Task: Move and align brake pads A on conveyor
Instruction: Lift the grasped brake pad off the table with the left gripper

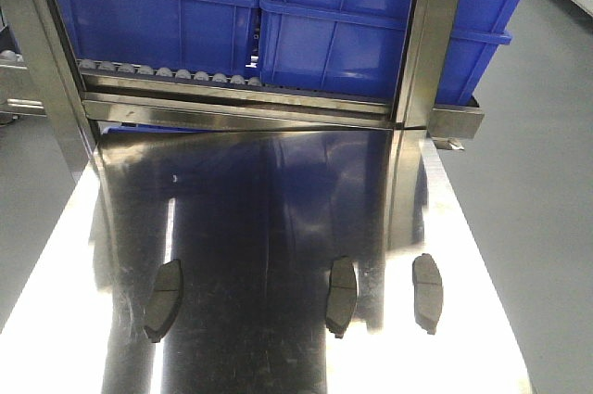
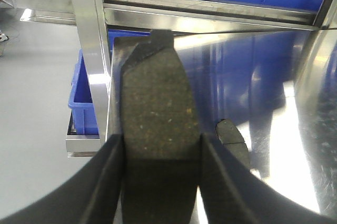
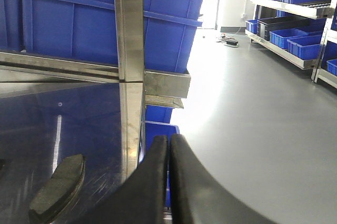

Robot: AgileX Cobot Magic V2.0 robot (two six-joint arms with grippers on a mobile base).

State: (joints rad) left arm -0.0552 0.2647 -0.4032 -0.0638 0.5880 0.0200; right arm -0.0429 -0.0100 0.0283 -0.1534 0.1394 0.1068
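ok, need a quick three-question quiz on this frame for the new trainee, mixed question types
1. True or false: the right gripper is holding a brake pad.
2. How many brake pads lie on the steel table in the front view?
3. What is clamped in the left gripper? A) a brake pad B) a red bag C) nothing

Key:
1. False: it is shut with nothing between its fingers.
2. Three.
3. A: the held pad fills the gap between the fingers.
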